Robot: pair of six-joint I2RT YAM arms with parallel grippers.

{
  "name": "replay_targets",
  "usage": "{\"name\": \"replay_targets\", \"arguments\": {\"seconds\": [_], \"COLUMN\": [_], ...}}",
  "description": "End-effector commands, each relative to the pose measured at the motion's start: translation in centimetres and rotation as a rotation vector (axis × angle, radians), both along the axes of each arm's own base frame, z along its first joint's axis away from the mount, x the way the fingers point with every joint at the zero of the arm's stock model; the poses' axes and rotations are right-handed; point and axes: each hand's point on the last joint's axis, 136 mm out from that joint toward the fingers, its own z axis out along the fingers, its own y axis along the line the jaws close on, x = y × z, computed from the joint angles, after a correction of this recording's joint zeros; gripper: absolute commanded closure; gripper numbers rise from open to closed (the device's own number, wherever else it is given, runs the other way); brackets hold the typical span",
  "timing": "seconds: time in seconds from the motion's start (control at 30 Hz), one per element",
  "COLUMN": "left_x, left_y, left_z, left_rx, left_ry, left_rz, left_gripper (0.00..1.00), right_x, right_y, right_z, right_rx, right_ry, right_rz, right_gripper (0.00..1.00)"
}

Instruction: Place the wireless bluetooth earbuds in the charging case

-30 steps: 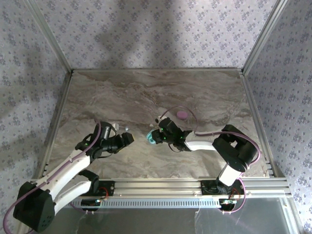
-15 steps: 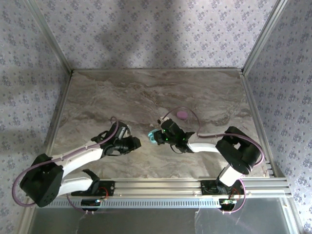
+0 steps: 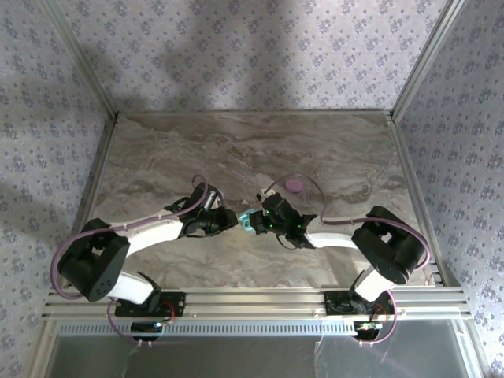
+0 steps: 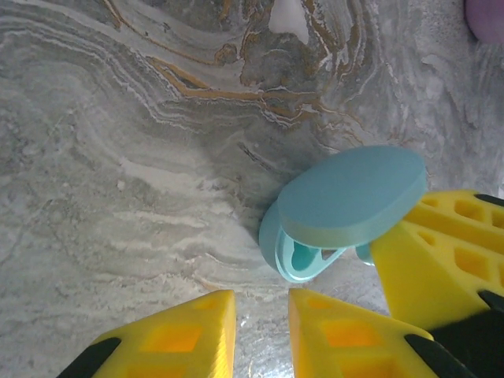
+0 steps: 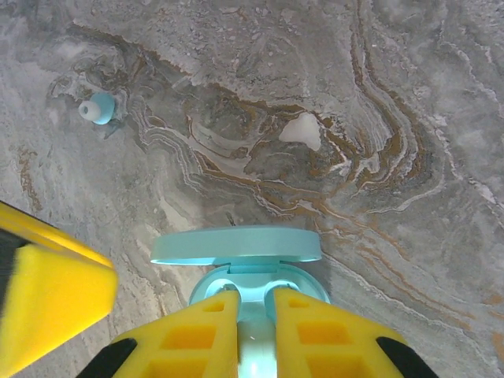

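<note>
We are at the loading step. The right pincer (image 5: 256,303) is clenched on the base of the blue case (image 4: 350,197), with the lid (image 5: 236,246) hinged up; we cannot tell whether the case rests on the worktop (image 3: 197,150) or is held just above it. The left pincer (image 4: 260,303) sits just beside the case's open mouth, its fingers drawn close with a narrow slit between them. We see nothing in that slit, so we judge it empty. One blue earbud (image 5: 98,108) lies loose on the worktop, apart from the case. Next, by our reckoning, the left pincer must fetch that earbud, nip it lightly and line it up with a well while the right pincer steadies the case.
</note>
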Motion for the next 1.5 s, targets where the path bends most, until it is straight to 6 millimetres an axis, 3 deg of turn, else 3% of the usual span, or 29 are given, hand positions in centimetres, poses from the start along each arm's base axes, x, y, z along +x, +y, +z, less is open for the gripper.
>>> {"name": "replay_targets", "arguments": {"seconds": [0.0,1.07,1.47], "left_x": [0.9,1.3,1.3], "left_y": [-1.3,-1.4,-1.3], "left_z": [1.1,1.1,1.3], "left_rx": [-0.027,0.004,0.007], "left_ry": [-0.042,-0.045,-0.049], "left_rz": [-0.038,-0.055,-0.055], "left_gripper": [0.75,0.76,0.76], "right_x": [0.3,0.5,0.1], "right_y": [-0.2,-0.4,-0.9], "right_z": [0.6,-2.2,-1.0], "right_rx": [0.022,-0.012,-0.03], "right_ry": [-0.021,-0.019,-0.036], "right_rz": [-0.016,-0.018,-0.024], "right_gripper": [0.84,0.84,0.72]}}
